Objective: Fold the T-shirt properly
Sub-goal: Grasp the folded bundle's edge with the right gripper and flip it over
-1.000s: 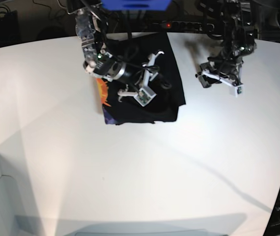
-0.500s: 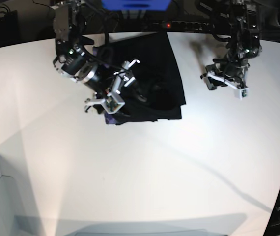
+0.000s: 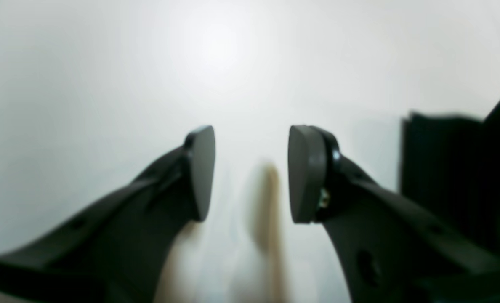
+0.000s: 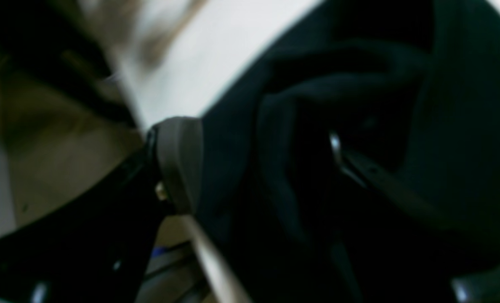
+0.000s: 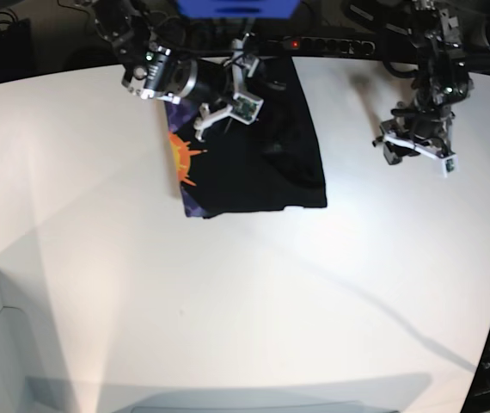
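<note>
The T-shirt [image 5: 254,146] lies folded into a dark block on the white tabletop [image 5: 245,292], directly under and in front of the right hand [image 5: 228,95]; an orange-and-purple print [image 5: 182,159] shows along the edge of the block on that hand's side; the right hand hangs over the far part of the cloth with its fingers [image 4: 178,164] spread apart and nothing between them, rumpled black folds lying just past the pads; the left hand [image 5: 417,151] hovers over bare tabletop, well apart from the T-shirt, its two pads [image 3: 201,170] standing apart with only white surface showing in the gap; a dark edge of cloth [image 3: 443,168] sits off to one side of that hand.
</note>
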Controlling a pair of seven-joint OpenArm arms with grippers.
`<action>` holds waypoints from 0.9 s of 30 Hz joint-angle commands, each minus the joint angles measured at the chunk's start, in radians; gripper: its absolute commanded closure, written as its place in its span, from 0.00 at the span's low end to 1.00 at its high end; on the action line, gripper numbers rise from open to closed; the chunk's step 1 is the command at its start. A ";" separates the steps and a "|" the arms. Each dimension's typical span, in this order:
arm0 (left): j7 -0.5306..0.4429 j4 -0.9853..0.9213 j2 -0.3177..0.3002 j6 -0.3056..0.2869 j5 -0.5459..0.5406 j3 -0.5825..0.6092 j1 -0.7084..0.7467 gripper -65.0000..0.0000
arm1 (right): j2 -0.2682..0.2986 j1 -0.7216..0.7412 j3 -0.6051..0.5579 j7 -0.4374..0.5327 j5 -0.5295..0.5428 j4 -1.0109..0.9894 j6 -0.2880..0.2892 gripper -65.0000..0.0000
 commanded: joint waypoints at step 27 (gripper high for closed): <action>-0.012 0.204 0.147 -0.003 -0.011 -0.131 0.147 0.56 | 0.092 0.101 -0.002 0.030 0.014 0.077 0.014 0.43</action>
